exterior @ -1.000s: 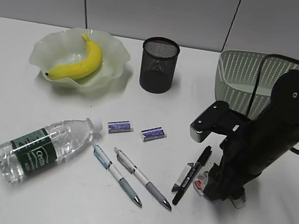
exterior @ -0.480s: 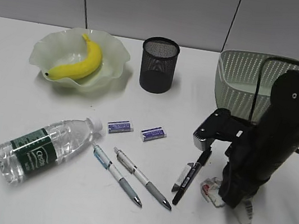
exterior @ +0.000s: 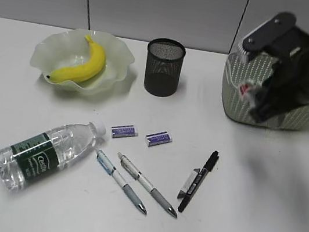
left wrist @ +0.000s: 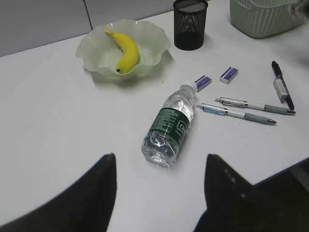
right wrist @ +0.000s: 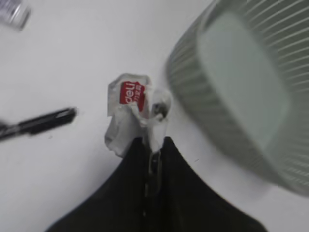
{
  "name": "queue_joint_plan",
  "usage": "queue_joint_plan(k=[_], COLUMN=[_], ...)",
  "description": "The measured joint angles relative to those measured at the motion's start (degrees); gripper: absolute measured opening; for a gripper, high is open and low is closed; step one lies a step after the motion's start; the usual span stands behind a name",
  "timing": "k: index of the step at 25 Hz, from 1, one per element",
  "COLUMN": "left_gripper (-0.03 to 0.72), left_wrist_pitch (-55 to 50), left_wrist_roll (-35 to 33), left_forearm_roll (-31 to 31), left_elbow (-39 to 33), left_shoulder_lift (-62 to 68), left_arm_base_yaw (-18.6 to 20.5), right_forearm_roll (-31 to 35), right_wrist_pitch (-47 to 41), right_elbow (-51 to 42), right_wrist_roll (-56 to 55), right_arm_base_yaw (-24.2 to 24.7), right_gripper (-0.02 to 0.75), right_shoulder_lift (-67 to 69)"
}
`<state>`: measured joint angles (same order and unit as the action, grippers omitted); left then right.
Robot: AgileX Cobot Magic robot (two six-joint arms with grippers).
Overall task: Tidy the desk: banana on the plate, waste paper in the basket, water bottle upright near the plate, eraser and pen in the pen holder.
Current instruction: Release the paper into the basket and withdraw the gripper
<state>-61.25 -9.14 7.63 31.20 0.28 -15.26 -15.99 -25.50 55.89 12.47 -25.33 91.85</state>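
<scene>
Right gripper [right wrist: 150, 140] raised above the desk's far right edge, jaws pinched shut on the waste paper [right wrist: 129, 115]. Left gripper [left wrist: 159, 181] hovers over the near edge, jaws spread, nothing between.

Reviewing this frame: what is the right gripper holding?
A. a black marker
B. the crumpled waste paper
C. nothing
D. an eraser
B: the right gripper is shut on the waste paper, white with a red mark, lifted beside the basket; the marker and both erasers lie on the desk.

Right gripper [exterior: 253, 96] holds waste paper [exterior: 245, 88] at basket [exterior: 236, 99] front, far right; banana [exterior: 83, 62] on plate [exterior: 47, 52].
</scene>
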Motion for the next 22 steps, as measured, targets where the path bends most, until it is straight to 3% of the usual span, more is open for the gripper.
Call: queue_joint_plan(k=[3,6,14,16,22], left_gripper=[0.435,0.435,0.435,0.435,0.435], left_wrist_pitch=[0.00,0.00,0.00,0.00,0.00], left_wrist_roll=[0.00,0.00,0.00,0.00,0.00], left_forearm_roll=[0.00,0.00,0.00,0.00,0.00], left_elbow=[0.00,0.00,0.00,0.00,0.00], left_shoulder_lift=[0.00,0.00,0.00,0.00,0.00], left_arm_base_yaw=[0.00,0.00,0.00,0.00,0.00], right_forearm_roll=[-7.41,-10.78,-11.47,-11.47,-9.91], right_wrist_pitch=[4.64,8.76,17.15,17.70,18.23], right_elbow=[3.52,7.47,13.66,14.90,15.52], right_wrist_roll=[-9.71,-15.31,-18.22,-18.59,-19.02], right_arm_base_yaw=[1.62,4.75,11.71,12.26,12.33], right_gripper=[0.060,0.060,0.087,0.160,0.513], right_shoulder_lift=[0.27,2.11,13.21,16.18,18.34])
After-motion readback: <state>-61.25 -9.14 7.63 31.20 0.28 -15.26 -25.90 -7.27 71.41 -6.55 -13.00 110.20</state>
